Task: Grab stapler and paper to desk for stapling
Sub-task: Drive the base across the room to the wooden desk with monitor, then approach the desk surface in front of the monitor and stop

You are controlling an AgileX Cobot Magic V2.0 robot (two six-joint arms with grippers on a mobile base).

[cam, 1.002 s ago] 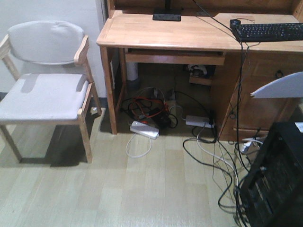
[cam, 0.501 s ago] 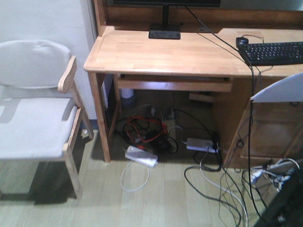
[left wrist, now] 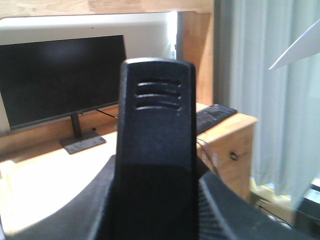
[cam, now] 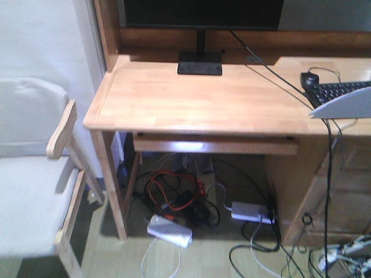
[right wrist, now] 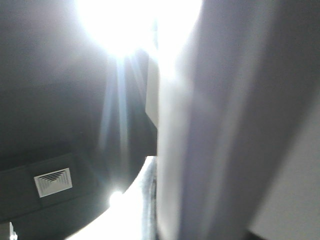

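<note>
In the left wrist view the black stapler (left wrist: 155, 125) stands upright and fills the middle, and my left gripper (left wrist: 157, 205) is shut on it, one finger on each side. In the right wrist view the white paper (right wrist: 225, 125) hangs as a large pale sheet with my right gripper (right wrist: 154, 210) shut on its edge; one overexposed finger (right wrist: 142, 200) presses against it. A corner of the paper (cam: 342, 102) juts in at the right of the front view, above the desk (cam: 191, 101), and shows again in the left wrist view (left wrist: 300, 47). The front view shows neither gripper.
A black monitor (cam: 200, 14) on a stand sits at the back of the desk. A black keyboard (cam: 339, 91) and mouse (cam: 310, 78) lie at its right. A grey-cushioned chair (cam: 35, 191) stands to the left. Tangled cables and power bricks (cam: 185, 208) lie under the desk.
The view has closed in on the desk, which now looms larger and lower in the frame. The chair has slid off to the left. The paper corner stays at the right edge.
</note>
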